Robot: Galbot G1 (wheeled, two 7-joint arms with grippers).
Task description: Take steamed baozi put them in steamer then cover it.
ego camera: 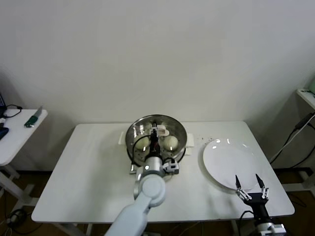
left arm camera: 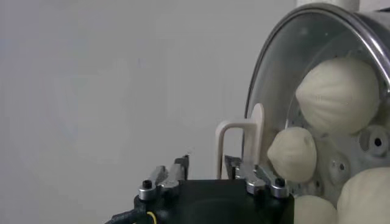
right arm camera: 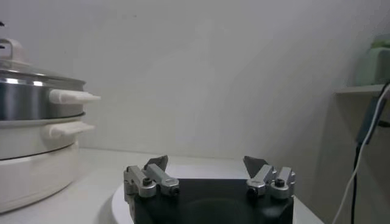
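4 steamed baozi (left arm camera: 337, 95) sit under 1 cover (left arm camera: 286, 55) in 1 steamer (ego camera: 181, 130), 1 plate (ego camera: 229, 164) lies on 1 table (ego camera: 88, 172), and there are 2 grippers.

The clear glass cover (ego camera: 156, 132) sits on the shiny steamer (ego camera: 180, 129), cream-white baozi (left arm camera: 339, 94) showing beneath it.

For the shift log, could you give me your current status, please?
Left gripper open around cover handle. Cover on steamer, baozi inside. Right gripper open over plate.
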